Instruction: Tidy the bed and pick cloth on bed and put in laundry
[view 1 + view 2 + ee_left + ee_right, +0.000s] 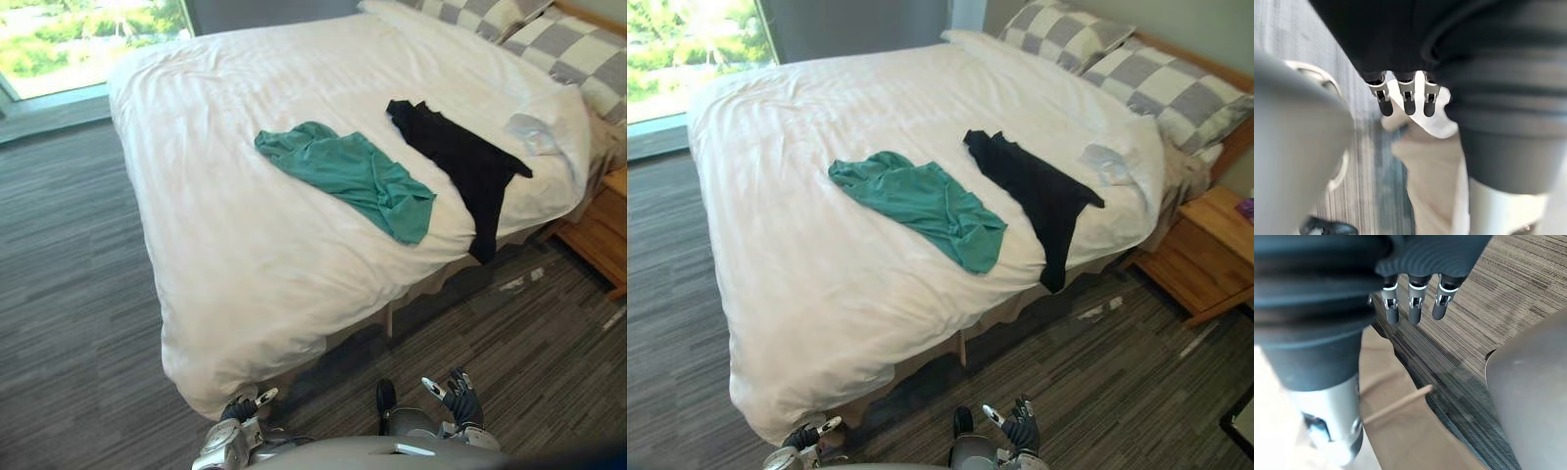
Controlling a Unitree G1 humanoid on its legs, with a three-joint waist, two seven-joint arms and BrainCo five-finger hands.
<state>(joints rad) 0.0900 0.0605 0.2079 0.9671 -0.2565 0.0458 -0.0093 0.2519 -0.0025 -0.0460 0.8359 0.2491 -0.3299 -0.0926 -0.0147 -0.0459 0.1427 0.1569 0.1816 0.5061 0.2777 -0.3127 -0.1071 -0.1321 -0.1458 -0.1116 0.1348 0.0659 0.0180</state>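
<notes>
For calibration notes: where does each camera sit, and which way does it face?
Left eye view: head, looking down at bed, green cloth, black cloth; left robot hand, right robot hand at bottom.
Right eye view: head, slightly offset; shares that scene.
Left wrist view: left wrist, along its fingers toward floor.
Right wrist view: right wrist, along its fingers toward floor.

Bed: broad bare white cover toward the window and foot corner, free to cross. On it: green cloth mid-bed, black cloth near it, hanging over the edge. Checked pillows at the head. Wooden nightstand beside. Open floor alongside.
</notes>
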